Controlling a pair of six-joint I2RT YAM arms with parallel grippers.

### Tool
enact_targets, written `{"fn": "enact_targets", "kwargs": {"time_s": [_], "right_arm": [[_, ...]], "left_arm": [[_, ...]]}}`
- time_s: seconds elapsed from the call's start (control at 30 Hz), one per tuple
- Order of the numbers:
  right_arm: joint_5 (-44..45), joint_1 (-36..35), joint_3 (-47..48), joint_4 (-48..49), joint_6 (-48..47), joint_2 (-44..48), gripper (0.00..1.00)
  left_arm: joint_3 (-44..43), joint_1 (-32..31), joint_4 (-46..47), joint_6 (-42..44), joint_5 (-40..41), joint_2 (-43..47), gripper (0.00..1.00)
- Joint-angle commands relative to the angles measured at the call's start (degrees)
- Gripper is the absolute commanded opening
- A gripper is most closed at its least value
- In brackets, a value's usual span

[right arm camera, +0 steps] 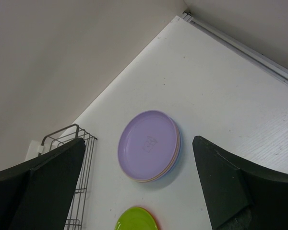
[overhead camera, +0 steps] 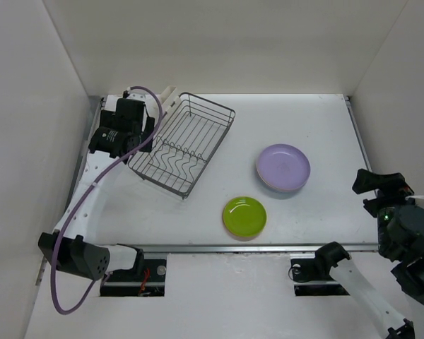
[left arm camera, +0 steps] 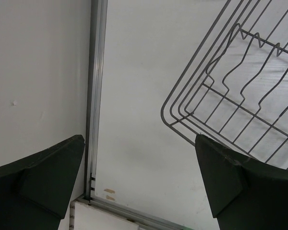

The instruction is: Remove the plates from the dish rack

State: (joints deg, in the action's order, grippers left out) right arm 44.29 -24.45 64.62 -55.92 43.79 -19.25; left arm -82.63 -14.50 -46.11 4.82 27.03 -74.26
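The dark grey wire dish rack point(overhead camera: 184, 141) stands empty at the back left of the table; its corner shows in the left wrist view point(left arm camera: 240, 96) and its edge in the right wrist view point(right arm camera: 77, 182). A stack of plates with a lavender one on top point(overhead camera: 283, 167) lies right of centre, also in the right wrist view point(right arm camera: 149, 144). A lime-green plate point(overhead camera: 244, 216) lies on an orange-red one near the front, also in the right wrist view point(right arm camera: 137, 219). My left gripper point(left arm camera: 141, 182) is open and empty beside the rack's left end. My right gripper point(right arm camera: 139, 187) is open and empty, raised at the right.
A cream plastic holder point(overhead camera: 168, 95) sits at the rack's back corner. White walls enclose the table on the left, back and right. An aluminium rail point(left arm camera: 93, 96) runs along the table's left edge, and another along its front edge point(overhead camera: 254, 248).
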Motion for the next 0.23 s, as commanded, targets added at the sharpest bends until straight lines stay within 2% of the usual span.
{"fn": "enact_targets", "kwargs": {"time_s": [0.0, 0.2], "right_arm": [[1.15, 0.01, -0.46, -0.15, 0.94, 0.26, 1.0], [1.15, 0.01, -2.74, -0.15, 2.53, 0.26, 1.0]], "left_arm": [[0.01, 0.26, 0.32, -0.78, -0.92, 2.36, 1.0], [0.63, 0.26, 0.84, -0.78, -1.45, 2.89, 1.0]]}}
